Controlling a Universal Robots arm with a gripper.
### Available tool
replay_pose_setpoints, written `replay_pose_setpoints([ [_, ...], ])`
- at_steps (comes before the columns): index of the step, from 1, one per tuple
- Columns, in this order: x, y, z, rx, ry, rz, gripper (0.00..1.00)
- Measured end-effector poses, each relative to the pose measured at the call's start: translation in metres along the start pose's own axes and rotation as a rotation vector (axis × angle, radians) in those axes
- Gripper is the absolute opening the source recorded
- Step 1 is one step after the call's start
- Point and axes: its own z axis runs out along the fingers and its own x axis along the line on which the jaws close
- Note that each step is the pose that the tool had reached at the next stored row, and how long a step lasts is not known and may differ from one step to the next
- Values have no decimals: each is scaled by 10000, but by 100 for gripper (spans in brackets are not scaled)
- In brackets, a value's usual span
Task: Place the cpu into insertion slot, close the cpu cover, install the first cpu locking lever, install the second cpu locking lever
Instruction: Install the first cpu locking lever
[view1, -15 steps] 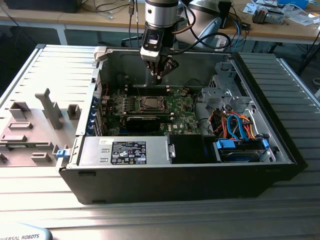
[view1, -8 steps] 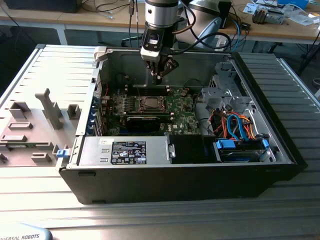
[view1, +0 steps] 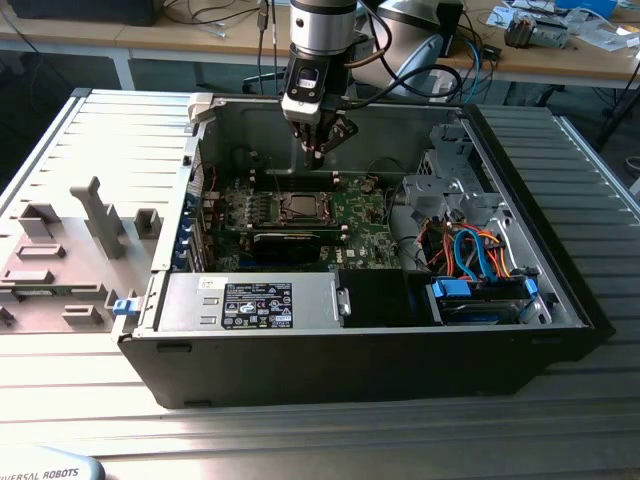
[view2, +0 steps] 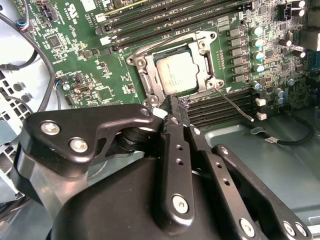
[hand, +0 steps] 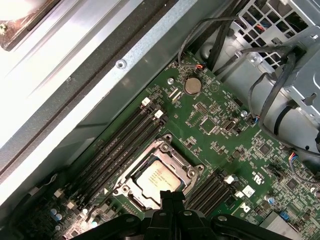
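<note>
Now: open desktop computer case (view1: 400, 360) lies on the ribbed metal bench (view1: 300, 440), with the green motherboard (view1: 355, 215) exposed inside.

- Tool (view1: 318, 150) hangs over the board's far edge, a little above the socket area in the exterior view. In both wrist views its black fingers (view2: 172, 145) are pressed together with nothing seen between them. The tip (view2: 172, 106) hangs over the far edge of the socket, clear of the board.
- cpu (view2: 175, 72) is seated in the insertion slot (view1: 280, 207), silver-grey top up and square to the socket. It also shows in the first wrist view (hand: 159, 177).
- cpu cover (view2: 142, 75) lies flat around the chip, which shows through its central window. The frame's far side shows in the first wrist view (hand: 170, 150).
- A thin wire locking lever (view2: 235, 104) angles away from one socket corner, out across the short memory slots rather than along the socket's edge.
- Long memory slots (hand: 120, 145) run beside the socket. A coin cell (hand: 192, 86) sits further up the board.
- Power supply (view1: 250, 300) sits at the case's near side. Blue and orange cables (view1: 470, 250) are bundled toward the exterior view's right.
- Grey fixture blocks (view1: 100, 215) stand on the bench at the exterior view's left.
</note>
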Motion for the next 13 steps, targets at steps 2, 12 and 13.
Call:
replay_pose_setpoints([
  [2, 0, 0, 0, -1, -1, -26, 11],
  [12, 0, 0, 0, -5, -2, -123, 11],
  [13, 0, 0, 0, -5, -3, -130, 11],
])
